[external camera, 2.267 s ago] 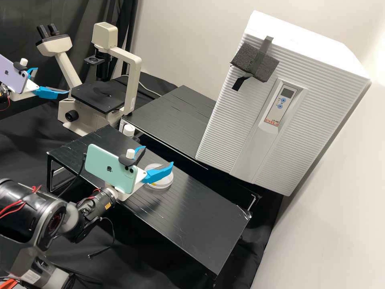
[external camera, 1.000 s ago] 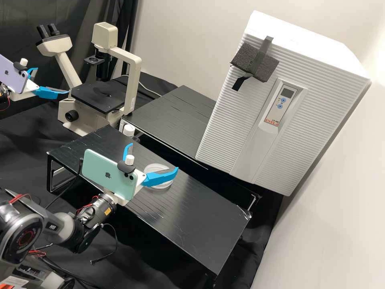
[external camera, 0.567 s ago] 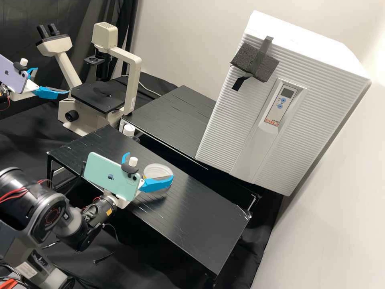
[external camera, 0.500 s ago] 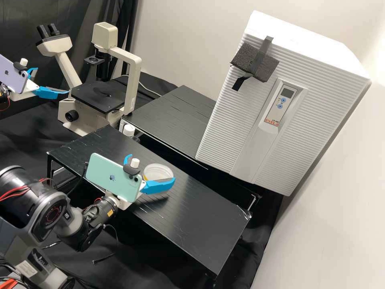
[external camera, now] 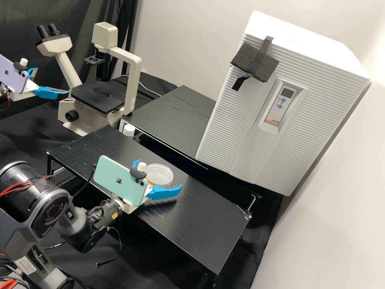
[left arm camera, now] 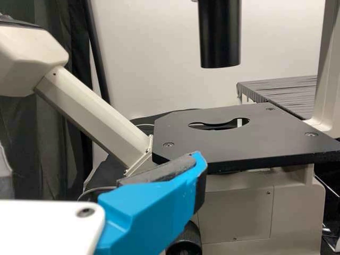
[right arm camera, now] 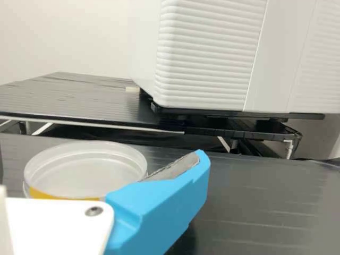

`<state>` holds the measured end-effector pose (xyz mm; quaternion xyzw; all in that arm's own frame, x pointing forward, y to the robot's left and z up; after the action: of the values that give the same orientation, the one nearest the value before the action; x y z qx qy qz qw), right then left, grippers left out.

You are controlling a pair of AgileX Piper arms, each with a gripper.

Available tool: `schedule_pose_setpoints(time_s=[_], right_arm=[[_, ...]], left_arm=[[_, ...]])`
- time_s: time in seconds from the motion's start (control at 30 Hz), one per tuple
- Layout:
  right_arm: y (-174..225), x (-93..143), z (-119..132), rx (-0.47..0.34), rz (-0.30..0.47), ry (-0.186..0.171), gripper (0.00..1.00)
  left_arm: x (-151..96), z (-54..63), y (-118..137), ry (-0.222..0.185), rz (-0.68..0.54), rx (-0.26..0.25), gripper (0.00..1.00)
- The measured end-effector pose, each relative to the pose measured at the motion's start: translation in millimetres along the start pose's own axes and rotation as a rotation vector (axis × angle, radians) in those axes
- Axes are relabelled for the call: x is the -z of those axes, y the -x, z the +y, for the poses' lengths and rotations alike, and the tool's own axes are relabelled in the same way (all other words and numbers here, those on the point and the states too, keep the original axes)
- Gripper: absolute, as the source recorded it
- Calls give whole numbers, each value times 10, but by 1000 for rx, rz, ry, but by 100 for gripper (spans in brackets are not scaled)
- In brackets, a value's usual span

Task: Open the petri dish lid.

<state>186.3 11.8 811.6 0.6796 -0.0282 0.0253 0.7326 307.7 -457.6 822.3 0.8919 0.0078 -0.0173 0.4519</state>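
A round clear petri dish [external camera: 159,175] sits on the low black stand, with yellow along its lower edge. Beside it in the high view is my right gripper [external camera: 160,174], open, its near finger in front of the dish and the far one behind the phone mount. In the right wrist view the dish [right arm camera: 85,170] shows a pale top and raised rim, close to the blue finger of my right gripper [right arm camera: 101,159]; whether lid and base are apart I cannot tell. By the microscope my left gripper [external camera: 52,80] is open and holds nothing; the left wrist view shows my left gripper [left arm camera: 101,156] too.
A microscope [external camera: 99,96] stands at the back left, its black stage [left arm camera: 239,138] beyond my left gripper. Behind the low stand [external camera: 196,224] is another black stand [external camera: 172,120], and a large white ribbed unit [external camera: 248,132] stands at the right. A white-capped object [external camera: 129,130] is behind the low stand.
The right gripper has shifted to the right and toward the near edge of the stand, uncovering more of the dish. My left arm has kept still.
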Motion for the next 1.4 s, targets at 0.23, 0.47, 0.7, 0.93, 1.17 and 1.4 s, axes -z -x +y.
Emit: schedule_pose_setpoints(time_s=[0.23, 0.47, 0.7, 0.93, 1.17, 1.4], right_arm=[[-13, 2, 11, -4, 1, -4, 0], [-31, -10, -3, 3, -6, -4, 100], [-56, 3, -43, 23, -2, 0, 100], [-68, -29, -75, 38, -20, -1, 0], [-99, -41, -58, 28, -27, -1, 0], [-99, -41, -58, 28, -27, -1, 0]], left_arm=[[0, 0, 0, 0, 0, 0, 100], [0, 0, 0, 0, 0, 0, 100], [0, 0, 0, 0, 0, 0, 100], [0, 0, 0, 0, 0, 0, 100], [0, 0, 0, 0, 0, 0, 100], [0, 0, 0, 0, 0, 0, 100]])
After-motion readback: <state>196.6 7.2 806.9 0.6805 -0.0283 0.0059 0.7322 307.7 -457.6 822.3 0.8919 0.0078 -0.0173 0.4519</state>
